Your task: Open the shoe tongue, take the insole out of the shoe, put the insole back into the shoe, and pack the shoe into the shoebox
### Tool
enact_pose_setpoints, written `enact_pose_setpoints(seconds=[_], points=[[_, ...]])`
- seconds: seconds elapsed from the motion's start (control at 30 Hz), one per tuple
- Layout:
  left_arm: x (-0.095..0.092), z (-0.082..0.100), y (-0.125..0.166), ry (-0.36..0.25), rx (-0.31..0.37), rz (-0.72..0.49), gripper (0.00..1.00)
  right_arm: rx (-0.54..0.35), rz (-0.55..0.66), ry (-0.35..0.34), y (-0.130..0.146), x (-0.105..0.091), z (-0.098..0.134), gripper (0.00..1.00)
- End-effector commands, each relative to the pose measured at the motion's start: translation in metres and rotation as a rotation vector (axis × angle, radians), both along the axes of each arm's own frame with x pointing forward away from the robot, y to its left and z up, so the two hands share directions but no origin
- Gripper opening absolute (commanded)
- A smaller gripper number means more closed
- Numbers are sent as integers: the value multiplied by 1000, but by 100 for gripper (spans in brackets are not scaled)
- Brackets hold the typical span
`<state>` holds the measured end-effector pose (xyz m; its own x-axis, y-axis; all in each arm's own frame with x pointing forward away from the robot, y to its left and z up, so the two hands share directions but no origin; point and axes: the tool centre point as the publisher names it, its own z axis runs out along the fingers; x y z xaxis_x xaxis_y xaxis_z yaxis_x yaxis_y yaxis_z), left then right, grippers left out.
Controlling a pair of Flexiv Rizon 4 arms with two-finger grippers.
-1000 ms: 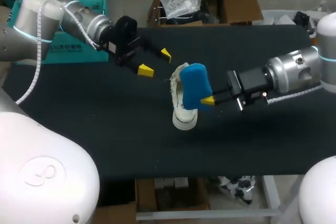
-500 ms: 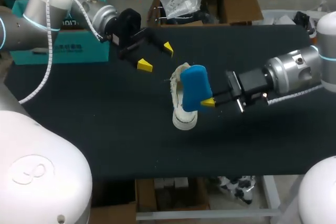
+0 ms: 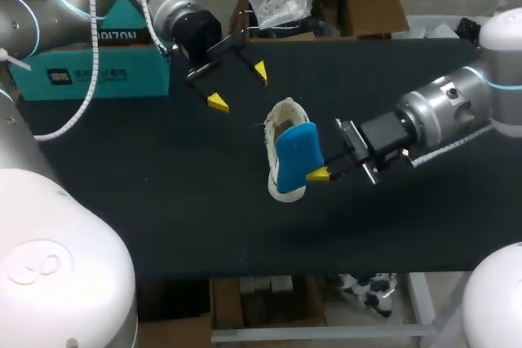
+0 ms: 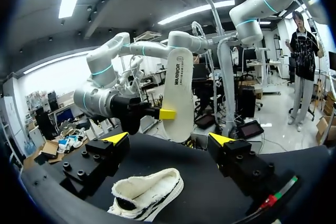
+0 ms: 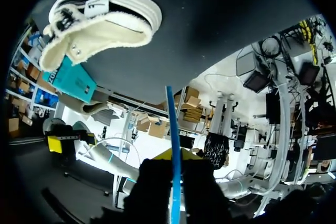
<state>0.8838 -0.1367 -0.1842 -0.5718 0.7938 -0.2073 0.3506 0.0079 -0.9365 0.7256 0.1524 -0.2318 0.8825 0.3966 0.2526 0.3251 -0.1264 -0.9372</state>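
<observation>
Blue on its upper face and pale underneath, the insole (image 3: 298, 152) is out of the shoe and pinched between the fingers of the right gripper (image 3: 313, 171), which comes in from 3 o'clock; one yellow tip shows on the near side of the insole, the other is hidden behind it; in the right wrist view the insole (image 5: 172, 124) stands edge-on as a thin blue line, clamped from both sides in the right gripper (image 5: 175, 156); the white shoe (image 3: 282, 120) lies on the black table (image 3: 163, 201) near its middle, its opening towards 12 o'clock, and the insole covers its middle part from above; the right wrist view shows the shoe (image 5: 100, 17) ahead of the fingers and apart from the insole; the left gripper (image 3: 238, 87) hangs at about 11 o'clock from the shoe, near it but not touching, its fingers spread wide with nothing between them; in the left wrist view the shoe (image 4: 147, 198) lies on the table under and just ahead of the left gripper (image 4: 168, 139), and beyond it the insole (image 4: 177, 93) stands upright, pale side showing, in the right gripper (image 4: 164, 114); a teal box (image 3: 90, 71) sits at 10 o'clock, by the table's far left edge behind the left arm; whether it rests on the table I cannot tell.
</observation>
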Motion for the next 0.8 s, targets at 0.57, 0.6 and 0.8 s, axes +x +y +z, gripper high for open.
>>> enact_pose_setpoints(seconds=[0.57, 0.6, 0.8], points=[[9, -5, -2, -13, 57, -184, 100, 19, 25, -10, -2, -13, 2, 0], [9, -5, -2, -13, 57, -184, 100, 19, 25, -10, -2, -13, 2, 0], [9, -5, -2, -13, 57, -184, 100, 19, 25, -10, -2, -13, 2, 0]])
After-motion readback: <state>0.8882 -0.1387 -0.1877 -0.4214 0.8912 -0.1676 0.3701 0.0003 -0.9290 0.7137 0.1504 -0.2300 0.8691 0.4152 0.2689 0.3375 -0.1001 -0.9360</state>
